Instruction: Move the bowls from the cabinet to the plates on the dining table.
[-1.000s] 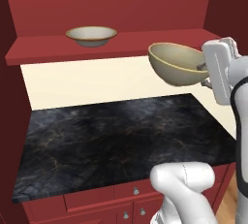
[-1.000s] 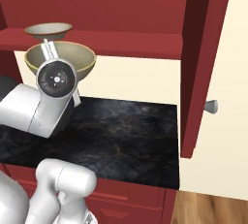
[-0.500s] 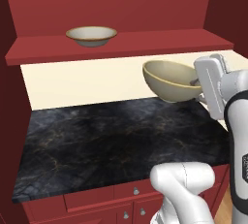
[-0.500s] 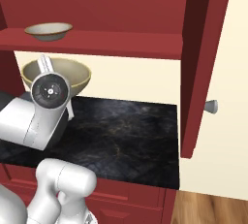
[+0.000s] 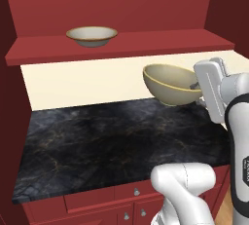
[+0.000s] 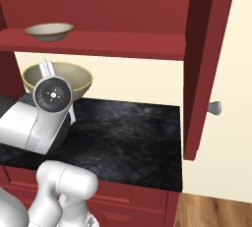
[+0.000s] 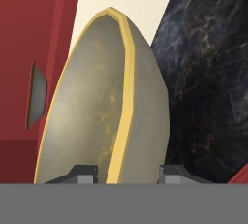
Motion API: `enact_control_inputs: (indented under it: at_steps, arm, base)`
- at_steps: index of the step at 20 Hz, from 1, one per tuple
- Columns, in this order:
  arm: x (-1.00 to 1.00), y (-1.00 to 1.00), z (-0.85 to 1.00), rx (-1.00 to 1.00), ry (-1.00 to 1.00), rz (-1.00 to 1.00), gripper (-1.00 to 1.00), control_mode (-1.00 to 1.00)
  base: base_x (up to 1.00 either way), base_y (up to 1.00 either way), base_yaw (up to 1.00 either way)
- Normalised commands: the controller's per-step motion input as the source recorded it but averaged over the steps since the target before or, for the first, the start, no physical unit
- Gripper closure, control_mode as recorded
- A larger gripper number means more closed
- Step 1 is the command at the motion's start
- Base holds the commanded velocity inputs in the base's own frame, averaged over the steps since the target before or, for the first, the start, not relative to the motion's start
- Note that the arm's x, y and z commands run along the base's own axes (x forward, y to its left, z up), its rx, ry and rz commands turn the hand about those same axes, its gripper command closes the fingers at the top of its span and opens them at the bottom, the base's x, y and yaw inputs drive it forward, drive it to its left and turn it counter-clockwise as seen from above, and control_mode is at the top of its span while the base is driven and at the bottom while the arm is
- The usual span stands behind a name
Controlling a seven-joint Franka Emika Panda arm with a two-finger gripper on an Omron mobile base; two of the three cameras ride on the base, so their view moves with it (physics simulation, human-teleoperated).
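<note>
Lowered since earlier: olive-tan bowl, rim pinched in my end effector, off the shelf. Step: carrying. Next: plates; cream bowl remains.

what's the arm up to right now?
The arm's tool is shut on the rim of the deeper olive-tan bowl, holding it in the air above the black marble counter, below the red shelf of the cabinet. The shallow bowl sits on that shelf, untouched. So one bowl is out of the cabinet and in the grip, not yet set down anywhere, and one is left to fetch.
</note>
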Motion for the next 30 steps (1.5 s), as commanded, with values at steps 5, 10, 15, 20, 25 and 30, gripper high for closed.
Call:
enact_control_inputs:
  at_steps: [5,10,15,20,25,30]
  arm:
    - [0.0,0.0,0.0,0.0,0.0,0.0,1.0,-1.0]
    - [0.0,0.0,0.0,0.0,0.0,0.0,1.0,-1.0]
    - [0.0,0.0,0.0,0.0,0.0,0.0,1.0,1.0]
    - [0.0,0.0,0.0,0.0,0.0,0.0,1.0,1.0]
    - [0.0,0.0,0.0,0.0,0.0,0.0,1.0,1.0]
    - [0.0,0.0,0.0,0.0,0.0,0.0,1.0,1.0]
  base:
    - [0.0,0.0,0.0]
    - [0.0,0.0,0.0]
    - [0.0,0.0,0.0]
    - [-0.16,0.0,0.0]
    - [-0.84,0.0,0.0]
    - [-0.85,-0.03,0.0]
